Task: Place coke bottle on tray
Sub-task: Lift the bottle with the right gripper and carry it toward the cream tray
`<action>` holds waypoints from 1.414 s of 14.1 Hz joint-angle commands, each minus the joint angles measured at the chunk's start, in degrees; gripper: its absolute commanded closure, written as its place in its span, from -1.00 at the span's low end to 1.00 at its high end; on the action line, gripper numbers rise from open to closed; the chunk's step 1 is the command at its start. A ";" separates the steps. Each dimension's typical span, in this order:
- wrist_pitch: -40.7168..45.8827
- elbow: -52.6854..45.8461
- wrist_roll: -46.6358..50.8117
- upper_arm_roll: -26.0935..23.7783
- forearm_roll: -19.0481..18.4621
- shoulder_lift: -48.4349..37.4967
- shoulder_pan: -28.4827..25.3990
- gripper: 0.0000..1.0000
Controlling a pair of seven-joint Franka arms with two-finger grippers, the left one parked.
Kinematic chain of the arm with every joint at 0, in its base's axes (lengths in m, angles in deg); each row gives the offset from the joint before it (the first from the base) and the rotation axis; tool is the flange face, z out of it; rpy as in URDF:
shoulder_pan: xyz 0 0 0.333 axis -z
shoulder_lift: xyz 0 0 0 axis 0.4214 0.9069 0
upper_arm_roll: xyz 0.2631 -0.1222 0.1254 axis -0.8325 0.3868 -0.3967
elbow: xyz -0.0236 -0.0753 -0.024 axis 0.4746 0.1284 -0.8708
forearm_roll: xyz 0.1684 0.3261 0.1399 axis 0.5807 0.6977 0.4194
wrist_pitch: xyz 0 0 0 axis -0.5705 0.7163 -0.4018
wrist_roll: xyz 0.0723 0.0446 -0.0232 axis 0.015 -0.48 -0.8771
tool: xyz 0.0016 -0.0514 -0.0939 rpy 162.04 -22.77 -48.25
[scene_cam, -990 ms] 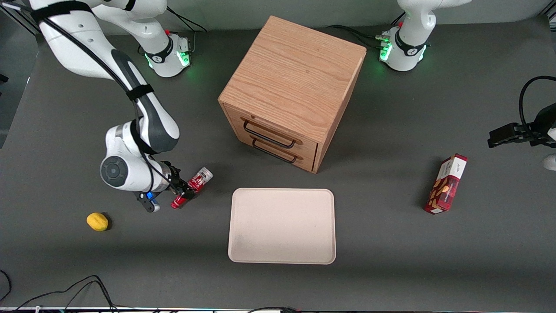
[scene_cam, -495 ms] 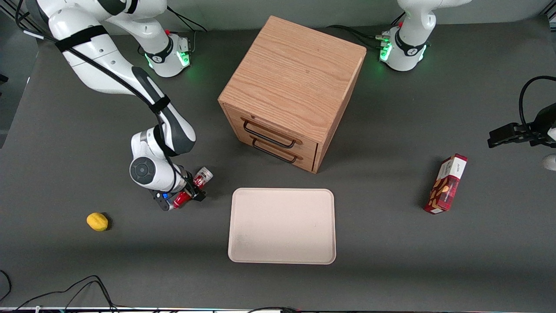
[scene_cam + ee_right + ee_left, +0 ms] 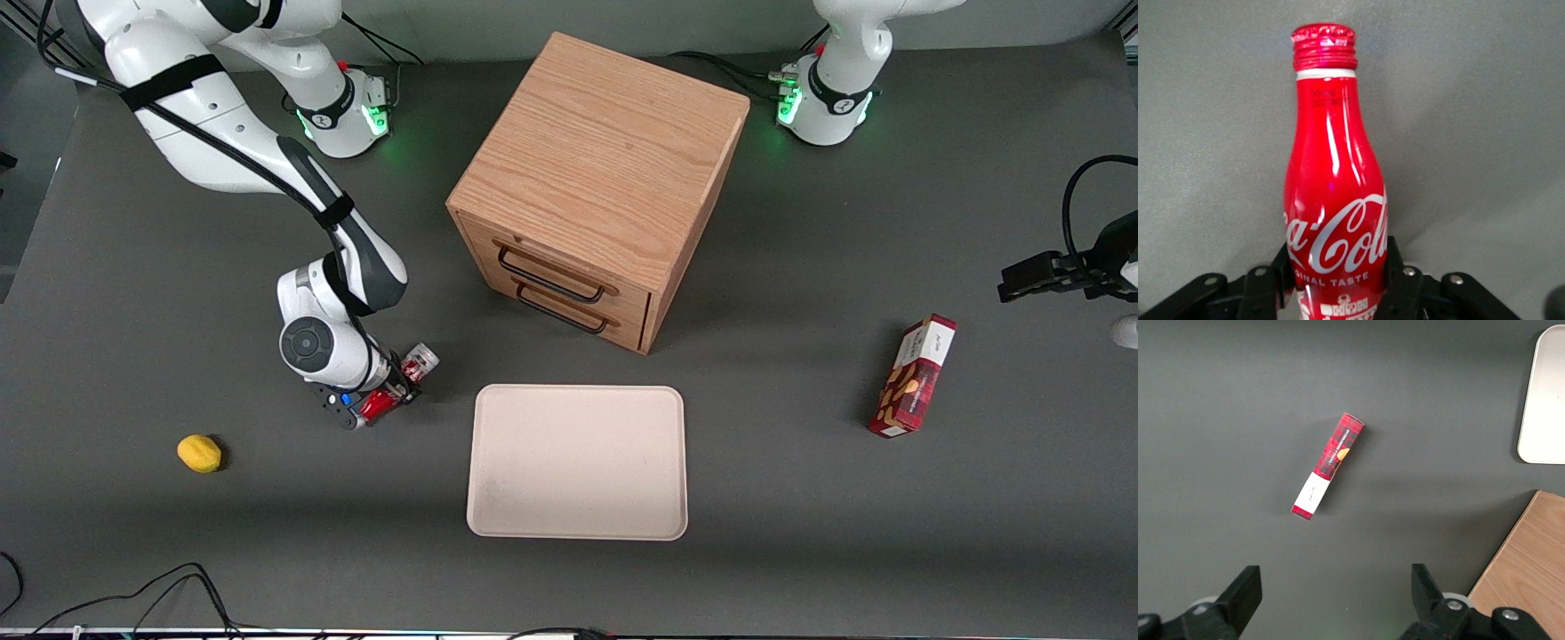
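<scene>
Beside the tray (image 3: pixel 578 462), our claw (image 3: pixel 388 392) is closed on the coke bottle (image 3: pixel 398 384), lying on the worktop (image 3: pixel 800 533); we should lift it clear before crossing the rim.

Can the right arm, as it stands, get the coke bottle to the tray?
Probably yes. The gripper has its jaws on either side of the coke bottle, which lies on the table beside the tray. Nothing stands between them; the drawer cabinet sits farther from the camera.
</scene>
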 commanded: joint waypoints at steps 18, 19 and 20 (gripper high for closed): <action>28.39 -51.28 -36.09 -15.02 1.40 13.67 -3.07 1.00; 26.98 -51.36 -35.74 -15.02 1.31 16.48 -3.78 1.00; 24.62 -51.19 -35.56 -14.93 1.31 19.03 -4.39 1.00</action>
